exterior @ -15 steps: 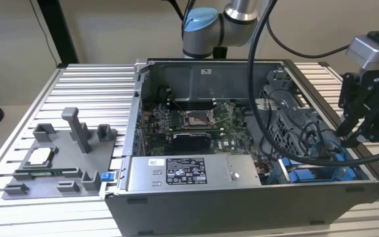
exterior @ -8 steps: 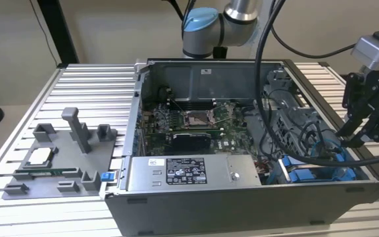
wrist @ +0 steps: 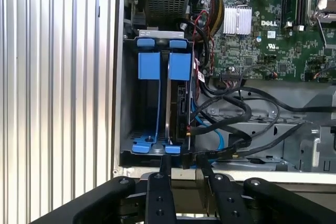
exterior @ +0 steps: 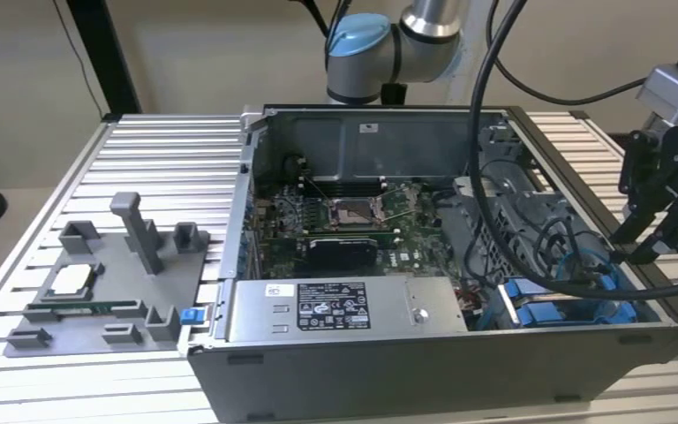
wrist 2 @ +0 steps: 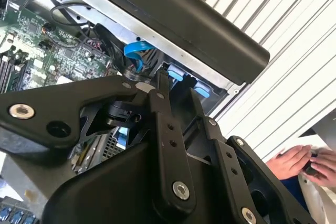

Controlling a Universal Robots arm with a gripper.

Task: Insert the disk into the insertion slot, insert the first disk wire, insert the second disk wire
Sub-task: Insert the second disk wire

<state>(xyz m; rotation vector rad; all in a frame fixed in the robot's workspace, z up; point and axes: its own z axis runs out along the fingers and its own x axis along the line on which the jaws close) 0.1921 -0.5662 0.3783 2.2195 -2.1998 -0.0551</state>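
Ribbed metal counter (exterior: 162,150) carries an open computer case (exterior: 433,362), and the gripper (exterior: 636,249) hangs over the case's corner at the exterior view's right. In the first wrist view the disk (wrist: 177,106) stands edge-on just ahead of the jaws. It is already down inside the insertion slot (wrist: 129,108), its blue bracket level with the empty rails beside it. The jaws are open and not clamped on anything.

Black wires (wrist: 233,109) and a thin blue cable (wrist: 218,139) loop off to one side of the jaws. One black lead seems to end at the disk's near edge, close to the jaws, though I can't be sure it is plugged in. I'd judge the disk step done and the wire work in hand. Seating a plug there calls for a square, gentle push, with the loose cables kept from snagging.
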